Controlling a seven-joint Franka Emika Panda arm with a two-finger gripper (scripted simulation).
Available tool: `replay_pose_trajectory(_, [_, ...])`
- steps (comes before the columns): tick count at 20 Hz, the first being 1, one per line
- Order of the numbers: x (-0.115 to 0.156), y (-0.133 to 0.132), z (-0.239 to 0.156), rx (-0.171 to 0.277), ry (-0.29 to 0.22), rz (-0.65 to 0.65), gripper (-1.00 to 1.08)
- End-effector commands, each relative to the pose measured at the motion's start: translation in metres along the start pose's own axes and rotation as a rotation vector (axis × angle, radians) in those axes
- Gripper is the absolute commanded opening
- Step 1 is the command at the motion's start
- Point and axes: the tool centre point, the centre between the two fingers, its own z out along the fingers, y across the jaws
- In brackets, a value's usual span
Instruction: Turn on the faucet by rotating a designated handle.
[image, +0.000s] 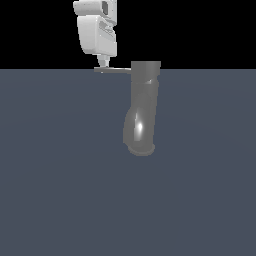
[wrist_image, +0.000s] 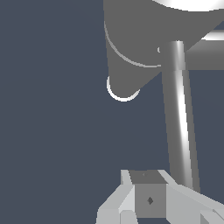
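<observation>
Faucet (image: 142, 107) stood centre-scene, its handle (image: 114, 70) projecting toward the exterior view's left with the gripper (image: 103, 63) at its outer tip, jaw state indeterminable and contact apparently marginal, so any turning push risked slipping off the rod's end.
</observation>
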Motion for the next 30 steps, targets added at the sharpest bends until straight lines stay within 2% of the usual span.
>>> replay_pose_trajectory(1, [0.002,0.009,0.000,-0.004,0.002,0.001,-1.00])
replay_pose_trajectory(24, [0.006,0.072,0.000,-0.003,0.002,0.002,-1.00])
replay_pose_trajectory(25, [0.008,0.067,0.000,0.000,0.002,0.006,-1.00])
replay_pose_trajectory(30, [0.020,0.080,0.000,0.000,0.002,0.005,-1.00])
